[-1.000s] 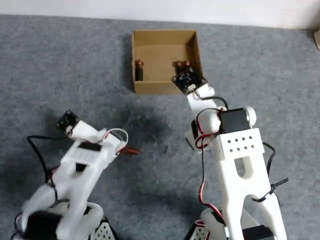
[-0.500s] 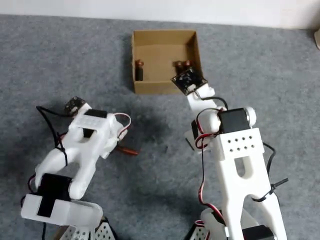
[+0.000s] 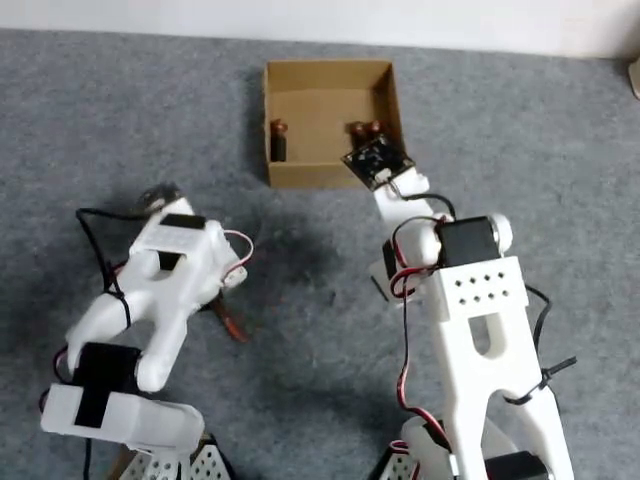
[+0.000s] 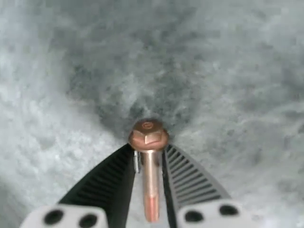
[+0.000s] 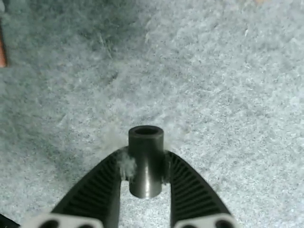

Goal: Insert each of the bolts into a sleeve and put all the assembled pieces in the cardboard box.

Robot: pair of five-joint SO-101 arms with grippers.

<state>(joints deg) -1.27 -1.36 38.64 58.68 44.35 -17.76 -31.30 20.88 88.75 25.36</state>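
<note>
The left pincer [image 4: 148, 150] is clamped on a copper-coloured metal bolt [image 4: 149, 164] with a hexagonal flanged head. Its two black ribbed fingers [image 4: 114, 175] press against the shank from either side. The head juts out just past the fingertips, and the shank runs back between them. The bolt lies on the grey fuzzy tabletop [image 4: 228, 71].

The right pincer [image 5: 145, 160] is closed around a black cylindrical sleeve [image 5: 146, 164], gripped across its body by both ribbed fingers [image 5: 190, 185]. The sleeve's open bore faces away from the wrist and stands a little beyond the fingertips, above the tabletop [image 5: 223, 80].

In the high view, the white left arm [image 3: 160, 290] is bent low at the near left of the tabletop [image 3: 110, 120]. The white right arm [image 3: 470, 300] stretches forward on the right, and its wrist ends just beside the near right corner of the open brown cardboard box [image 3: 305, 176]. The box sits toward the far middle of the tabletop, well apart from the left arm. Inside it stand dark pieces with copper-coloured tops: one [image 3: 278, 138] against the left wall, and others [image 3: 365, 129] by the right wall, partly covered by the right arm's wrist.
</note>
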